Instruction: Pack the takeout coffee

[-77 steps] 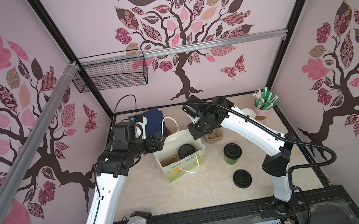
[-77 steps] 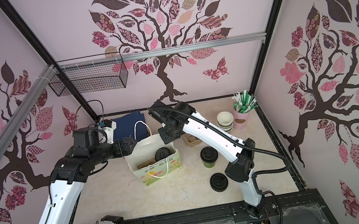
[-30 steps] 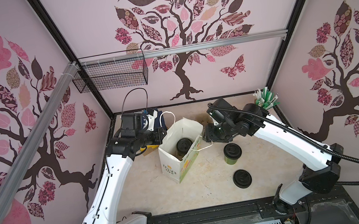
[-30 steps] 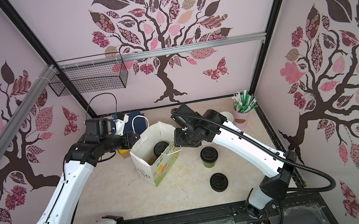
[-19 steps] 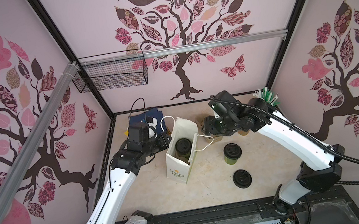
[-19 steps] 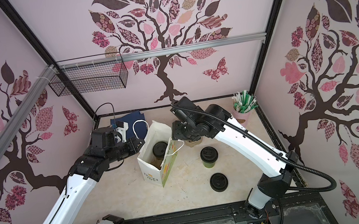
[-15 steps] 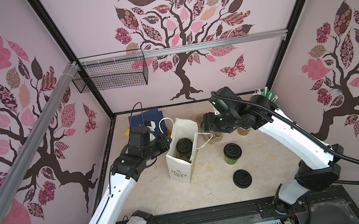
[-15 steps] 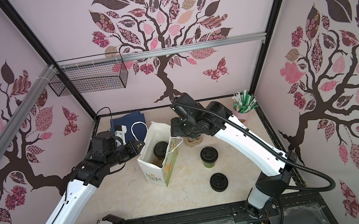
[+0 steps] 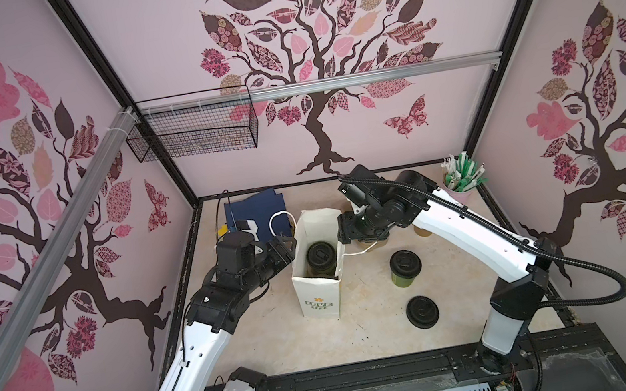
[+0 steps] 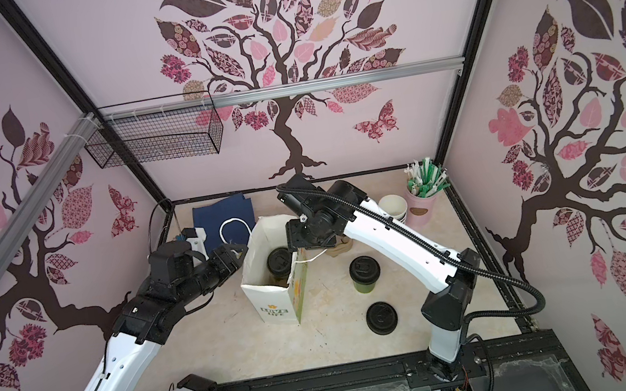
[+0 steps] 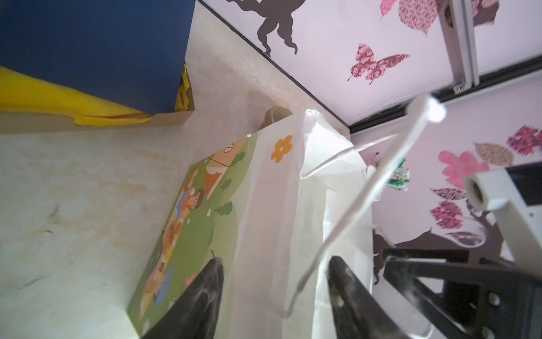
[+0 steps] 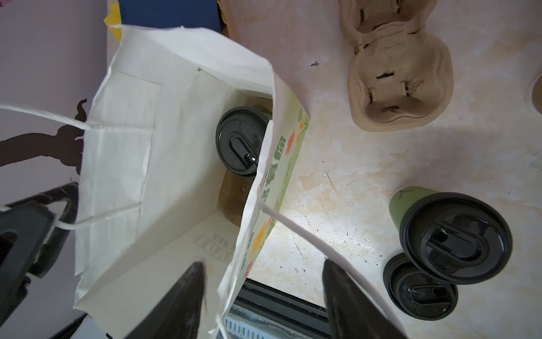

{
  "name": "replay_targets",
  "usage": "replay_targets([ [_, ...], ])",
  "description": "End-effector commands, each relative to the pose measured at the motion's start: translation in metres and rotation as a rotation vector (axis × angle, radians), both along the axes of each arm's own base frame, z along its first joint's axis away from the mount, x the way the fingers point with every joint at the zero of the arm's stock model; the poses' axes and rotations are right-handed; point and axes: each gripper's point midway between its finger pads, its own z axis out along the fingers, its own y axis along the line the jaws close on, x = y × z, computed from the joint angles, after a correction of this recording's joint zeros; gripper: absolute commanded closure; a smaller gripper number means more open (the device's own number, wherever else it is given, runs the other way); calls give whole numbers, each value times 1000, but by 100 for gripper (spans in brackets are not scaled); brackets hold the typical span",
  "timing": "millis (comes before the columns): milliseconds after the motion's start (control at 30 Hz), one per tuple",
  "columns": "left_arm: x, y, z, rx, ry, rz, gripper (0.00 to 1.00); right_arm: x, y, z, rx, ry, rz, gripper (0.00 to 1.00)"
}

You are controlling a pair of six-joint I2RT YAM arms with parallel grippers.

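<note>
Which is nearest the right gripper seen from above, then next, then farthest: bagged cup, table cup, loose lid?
From the right gripper, in a top view:
1. bagged cup, tucked right beside it.
2. table cup, out toward the front right.
3. loose lid, farthest toward the front.

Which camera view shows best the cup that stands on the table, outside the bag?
The right wrist view: there the cup is near, large and sharp, seen from its top down its green side. Both top views show the cup whole, but small. The left wrist view does not show it.
</note>
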Motion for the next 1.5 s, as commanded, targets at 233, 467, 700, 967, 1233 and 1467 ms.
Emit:
replay_targets([
  [233,-7,10,46,64,-87,-127,21,2,11,-15,-45,42,58,46],
  [467,-14,-2,49,75,-47,-241,17,14,9,-33,-129,-2,117,49],
  [700,-13,6,36,177,37,-254,20,22,10,-25,-147,-33,147,60],
  [967,-6,6,35,187,39,-257,31,22,8,-34,-188,-7,163,75],
  [1233,-10,8,38,150,8,-217,24,30,4,-35,-224,-71,208,85],
  [1467,-11,11,38,149,5,-195,18,39,-2,-34,-262,-121,229,78],
])
